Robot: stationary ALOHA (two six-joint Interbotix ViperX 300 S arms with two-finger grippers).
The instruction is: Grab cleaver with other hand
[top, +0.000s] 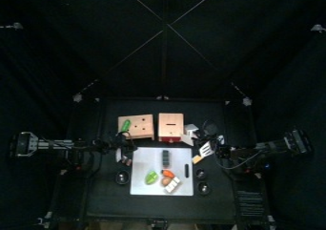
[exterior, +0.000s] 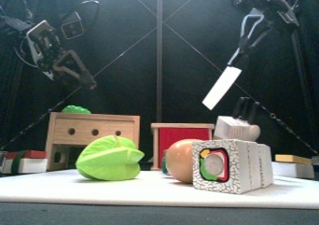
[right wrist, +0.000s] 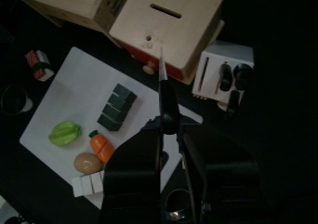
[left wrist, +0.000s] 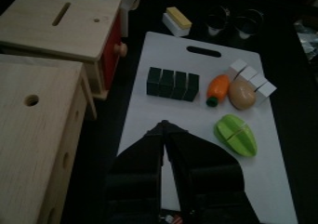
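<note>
My right gripper (right wrist: 165,125) is shut on the cleaver's dark handle. The cleaver (exterior: 225,87) hangs in the air just beyond the back right corner of the white board (exterior: 75,187), its pale blade pointing down and to the left. In the right wrist view the blade (right wrist: 163,72) shows edge-on, reaching toward the wooden boxes. In the top view the cleaver (top: 204,154) is just beyond the board's back right corner. My left gripper (left wrist: 162,127) is empty, its jaws together, above the board's left end (top: 125,154), and hangs high at the left in the front view (exterior: 71,68).
On the board (left wrist: 187,107) lie dark green blocks (left wrist: 173,83), a carrot (left wrist: 218,88), a pale round piece (left wrist: 244,96), white cubes (left wrist: 252,77) and a green leafy piece (left wrist: 236,135). Two wooden boxes (left wrist: 56,28) stand behind it. A white knife block (right wrist: 226,70) stands at the right.
</note>
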